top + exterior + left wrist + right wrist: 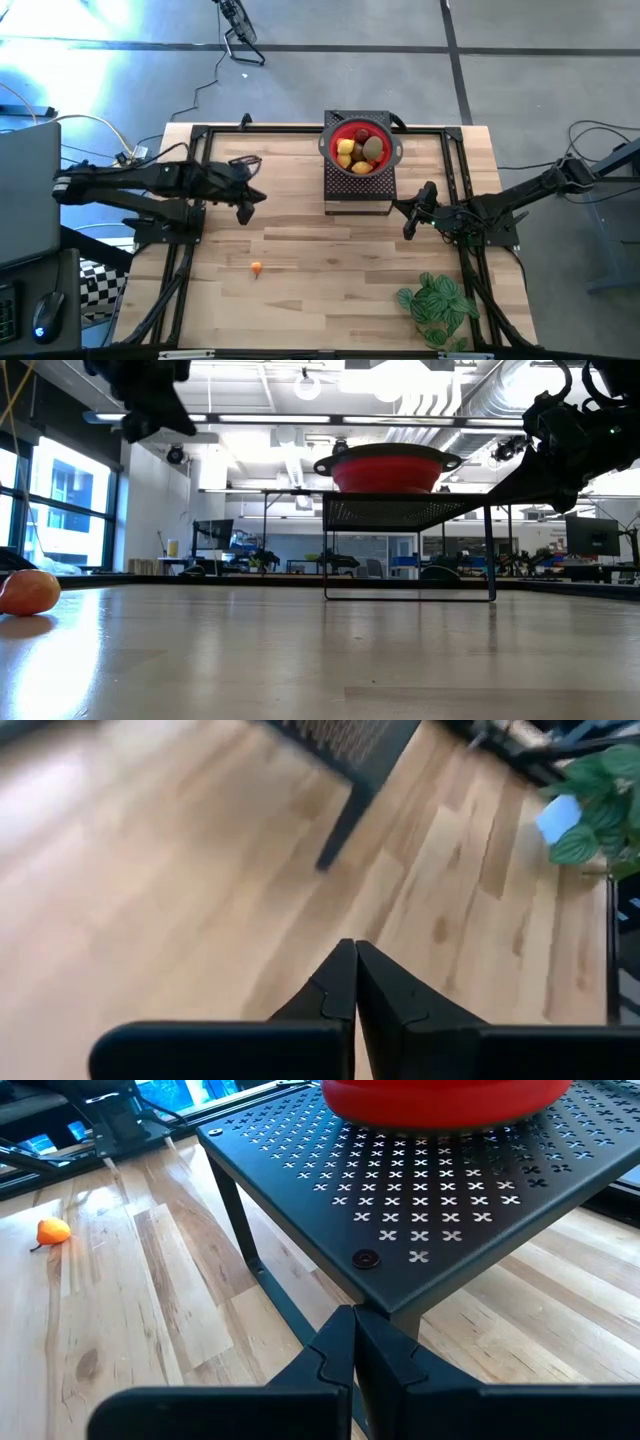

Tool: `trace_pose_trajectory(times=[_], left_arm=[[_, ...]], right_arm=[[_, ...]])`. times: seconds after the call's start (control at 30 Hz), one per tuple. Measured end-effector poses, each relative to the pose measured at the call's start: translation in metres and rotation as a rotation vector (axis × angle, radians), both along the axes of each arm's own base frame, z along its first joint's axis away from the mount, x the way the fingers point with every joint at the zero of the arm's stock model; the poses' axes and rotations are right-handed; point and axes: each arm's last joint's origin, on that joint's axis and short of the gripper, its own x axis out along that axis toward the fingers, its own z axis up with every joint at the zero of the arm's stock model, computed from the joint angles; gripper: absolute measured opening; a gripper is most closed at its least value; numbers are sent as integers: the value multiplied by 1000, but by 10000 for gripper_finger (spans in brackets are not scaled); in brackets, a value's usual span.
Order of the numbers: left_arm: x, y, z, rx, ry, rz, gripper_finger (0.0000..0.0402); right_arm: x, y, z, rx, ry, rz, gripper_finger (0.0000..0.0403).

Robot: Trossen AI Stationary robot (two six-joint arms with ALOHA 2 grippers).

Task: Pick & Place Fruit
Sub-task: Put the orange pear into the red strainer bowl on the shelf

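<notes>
A red bowl (360, 148) stands on a black perforated stand (358, 190) at the table's far middle. It holds several small fruits, yellow, brownish-green and dark red (358, 152). One orange fruit (257, 267) lies alone on the wooden table, nearer the front left; the right wrist view also shows this fruit (53, 1231). My left gripper (258, 197) hangs shut above the table, left of the stand and farther back than the orange fruit, with nothing in it (355, 960). My right gripper (403, 210) is shut and empty beside the stand's near right corner (365, 1260).
A green leafy plant (435, 305) stands at the near right corner. Black frame rails (190, 200) run along the table's left, right and far sides. Bare wood lies between the two arms and around the orange fruit.
</notes>
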Motion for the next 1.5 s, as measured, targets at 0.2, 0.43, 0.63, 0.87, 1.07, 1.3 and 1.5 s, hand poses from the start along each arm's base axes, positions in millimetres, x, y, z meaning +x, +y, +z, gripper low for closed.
trace_pose_trajectory(times=[0.2,0.43,0.63,0.87,1.07,1.3,1.5], left_arm=[[2,-17,-11,-184,81,50,1],[15,-28,-9,-204,182,72,0],[28,-31,-14,-253,411,153,0],[42,-36,-27,-358,645,222,0],[57,-51,-29,-327,697,124,0],[55,-83,-26,-214,680,-119,0],[52,-98,-27,-160,669,-177,0]], right_arm=[[0,0,0,0,0,0,2],[0,0,0,0,0,0,2],[0,0,0,0,0,1,2],[0,0,0,-5,4,3,2],[-1,0,-1,-11,21,4,2],[-1,0,-2,-15,32,4,2],[-1,0,-2,-15,34,5,2]])
